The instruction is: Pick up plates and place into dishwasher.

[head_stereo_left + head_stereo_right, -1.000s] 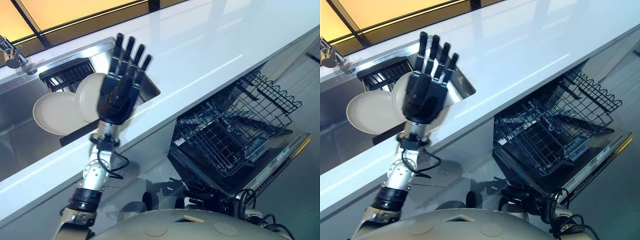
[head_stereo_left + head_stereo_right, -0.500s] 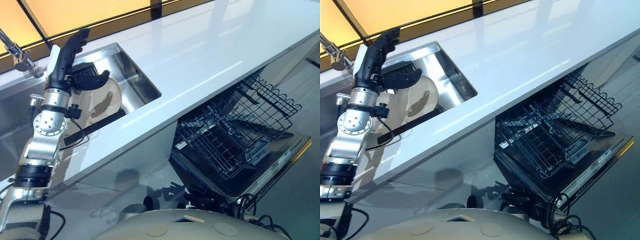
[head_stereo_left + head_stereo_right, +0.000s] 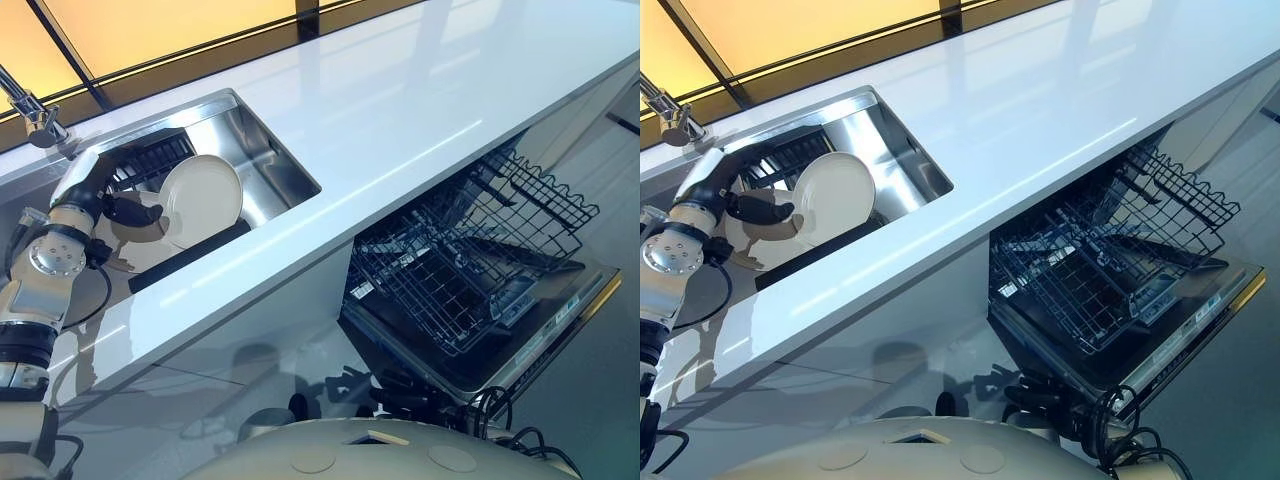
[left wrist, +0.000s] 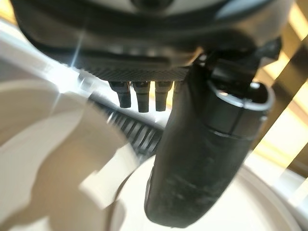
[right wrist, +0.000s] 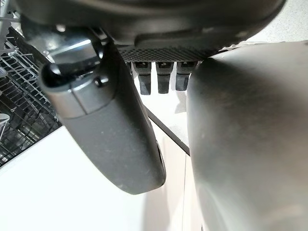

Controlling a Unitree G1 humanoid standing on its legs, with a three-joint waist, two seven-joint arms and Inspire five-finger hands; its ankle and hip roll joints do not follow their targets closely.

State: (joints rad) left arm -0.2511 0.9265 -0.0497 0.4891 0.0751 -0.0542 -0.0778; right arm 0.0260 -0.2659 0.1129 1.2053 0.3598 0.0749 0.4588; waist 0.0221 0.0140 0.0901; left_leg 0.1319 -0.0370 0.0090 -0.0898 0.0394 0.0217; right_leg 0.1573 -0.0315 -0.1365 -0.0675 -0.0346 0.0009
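So the left hand (image 3: 105, 200) is reaching down into the steel sink (image 3: 268, 158), fingers loosely spread, thumb hovering right over the two cream plates (image 3: 203, 197) leaning on the black dish rack (image 3: 160, 155). It isn't gripping anything. The right hand (image 5: 115, 139) is hanging relaxed and empty near the dishwasher rack (image 3: 470, 250), under the white tabletop (image 3: 420, 90).

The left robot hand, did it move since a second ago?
Yes. The left robot hand was raised with fingers spread in front of the counter; now it has come down into the sink beside the plates.
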